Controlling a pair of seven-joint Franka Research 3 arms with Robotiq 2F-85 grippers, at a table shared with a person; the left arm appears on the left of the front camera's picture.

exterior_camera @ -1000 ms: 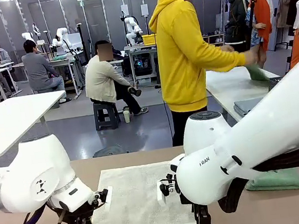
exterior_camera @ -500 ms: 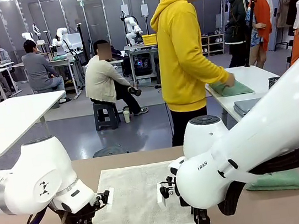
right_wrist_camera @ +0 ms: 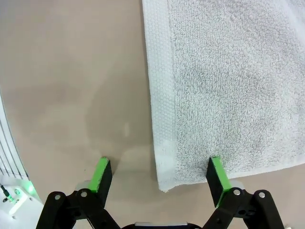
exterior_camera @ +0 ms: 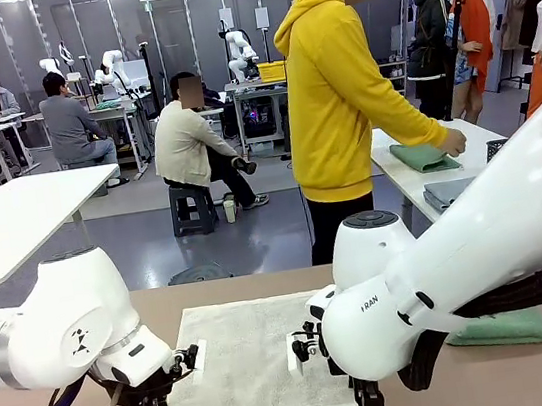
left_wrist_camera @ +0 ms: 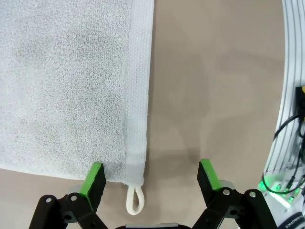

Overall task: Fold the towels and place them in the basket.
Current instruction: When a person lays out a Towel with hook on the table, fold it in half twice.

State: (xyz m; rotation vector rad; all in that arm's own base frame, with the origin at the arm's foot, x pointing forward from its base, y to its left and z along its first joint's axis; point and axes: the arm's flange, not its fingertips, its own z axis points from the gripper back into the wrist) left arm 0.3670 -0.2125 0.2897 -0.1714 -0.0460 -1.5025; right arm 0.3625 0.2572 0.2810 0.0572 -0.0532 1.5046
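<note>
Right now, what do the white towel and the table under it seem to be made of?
The white towel looks like terry cloth, probably cotton, matte: looped pile and a flat woven border show. The table has a smooth tan top, perhaps laminate: faint sheen, no grain.

The spread towel (exterior_camera: 248, 363) is cream-white terry with a flat woven band along its edge and a white corner loop (left_wrist_camera: 135, 200). The folded towel (exterior_camera: 501, 329) is pale green. The table (left_wrist_camera: 214, 95) is matte tan-brown. The left arm (exterior_camera: 57, 334) and right arm (exterior_camera: 479, 244) are glossy white. The left gripper (left_wrist_camera: 151, 174) and right gripper (right_wrist_camera: 159, 172) are black with bright green pads (right_wrist_camera: 102, 172). The person's hoodie (exterior_camera: 336, 93) is yellow.
</note>
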